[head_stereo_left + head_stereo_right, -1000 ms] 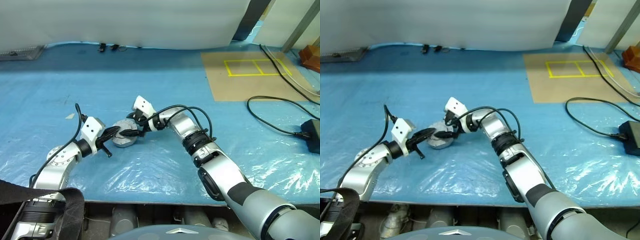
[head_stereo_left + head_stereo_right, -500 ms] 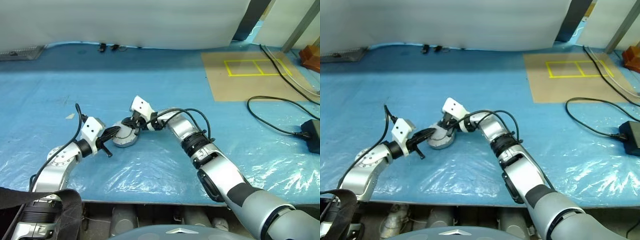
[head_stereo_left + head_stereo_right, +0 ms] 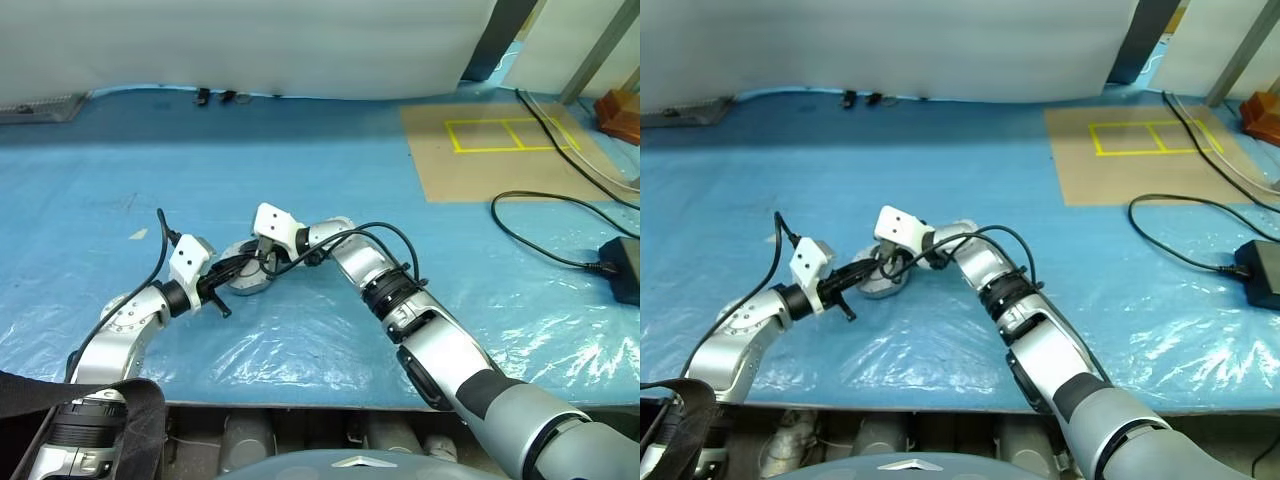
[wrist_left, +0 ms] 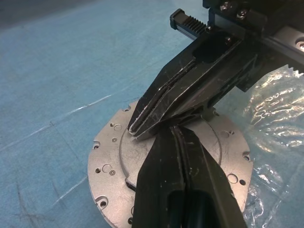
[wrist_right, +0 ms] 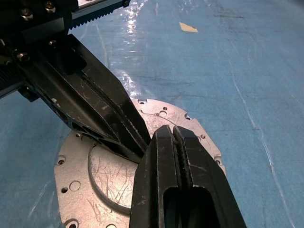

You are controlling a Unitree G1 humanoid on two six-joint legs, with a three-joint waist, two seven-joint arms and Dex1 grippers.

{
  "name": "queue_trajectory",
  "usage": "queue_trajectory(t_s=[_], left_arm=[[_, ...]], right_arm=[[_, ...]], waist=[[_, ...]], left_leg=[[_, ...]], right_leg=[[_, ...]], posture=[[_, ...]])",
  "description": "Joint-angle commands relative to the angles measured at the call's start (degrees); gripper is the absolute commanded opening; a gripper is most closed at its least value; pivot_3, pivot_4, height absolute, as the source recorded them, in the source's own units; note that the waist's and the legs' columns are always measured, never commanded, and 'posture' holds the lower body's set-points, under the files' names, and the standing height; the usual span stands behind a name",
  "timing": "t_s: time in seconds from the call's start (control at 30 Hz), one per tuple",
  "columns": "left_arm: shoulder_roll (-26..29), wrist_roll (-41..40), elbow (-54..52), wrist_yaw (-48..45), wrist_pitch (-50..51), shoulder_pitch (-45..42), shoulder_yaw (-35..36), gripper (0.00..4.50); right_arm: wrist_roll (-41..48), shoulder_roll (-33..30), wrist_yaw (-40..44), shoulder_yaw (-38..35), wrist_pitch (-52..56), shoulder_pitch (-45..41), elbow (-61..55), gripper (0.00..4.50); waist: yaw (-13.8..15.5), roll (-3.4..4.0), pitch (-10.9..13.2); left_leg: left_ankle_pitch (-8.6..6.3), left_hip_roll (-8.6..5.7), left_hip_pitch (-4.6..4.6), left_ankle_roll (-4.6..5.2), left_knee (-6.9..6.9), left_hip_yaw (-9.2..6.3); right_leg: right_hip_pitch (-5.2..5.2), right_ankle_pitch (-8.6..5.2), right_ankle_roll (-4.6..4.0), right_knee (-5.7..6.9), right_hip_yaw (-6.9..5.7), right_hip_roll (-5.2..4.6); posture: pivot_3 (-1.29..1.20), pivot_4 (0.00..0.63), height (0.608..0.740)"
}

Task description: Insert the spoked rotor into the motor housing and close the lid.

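Both grippers, left (image 4: 173, 137) and right (image 5: 173, 135), were fully closed and empty, tips meeting over the lid (image 5: 156, 156), which lay plain face up on the blue sheet (image 3: 300, 150); rigid, smooth metal, probably slippery, best pinched across its rim.

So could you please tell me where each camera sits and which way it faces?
Head stereo pair: looks forward and down over both arms at the round grey metal lid on the blue plastic sheet.
Left wrist: along the shut left pincer onto the lid.
Right wrist: along the shut right pincer onto it.
Shared: both wrist views show the other pincer and the lid.
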Motion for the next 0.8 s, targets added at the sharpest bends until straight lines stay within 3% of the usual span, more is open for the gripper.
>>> queue_trajectory(t_s=[0.03,0.33,0.53,0.8], left_arm=[[0.7,0.5,-2.0,-0.7,1.4,-1.1,-1.6,0.00],[4.3,4.9,0.7,-1.2,4.4,1.4,-5.4,0.00],[6.0,5.3,0.9,-0.4,5.2,2.4,-5.1,0.00],[6.4,5.6,0.3,1.0,5.6,3.5,-4.8,0.00]], right_arm=[[-1.6,-0.5,1.5,2.2,3.5,2.2,1.8,0.04],[5.9,0.2,-1.8,-7.8,5.2,-4.0,0.8,0.04],[7.2,-0.8,-1.5,-9.7,6.7,-5.8,-0.4,0.04],[11.2,-3.0,0.7,-10.9,28.6,-3.4,-9.4,0.04]], waist=[[0.0,0.00,0.0],[0.1,-0.02,0.0],[-0.2,-0.02,0.0],[0.0,-0.02,0.0]], left_leg=[[0.00,0.00,0.00,0.00,0.00,0.00],[0.00,0.00,-0.02,0.00,0.00,-0.01],[0.13,0.02,-0.30,-0.22,-0.01,0.01],[0.13,0.03,-0.31,-0.23,0.02,0.01]], right_leg=[[0.00,0.00,0.00,-0.01,0.00,0.00],[-0.08,0.00,0.00,-0.01,-0.01,0.00],[-0.39,0.01,-0.02,0.02,0.00,0.07],[-0.41,0.01,-0.03,0.04,0.00,0.09]], posture=[[0.00,0.150,0.740],[0.00,0.150,0.740],[0.00,0.150,0.740],[0.00,0.150,0.740]])
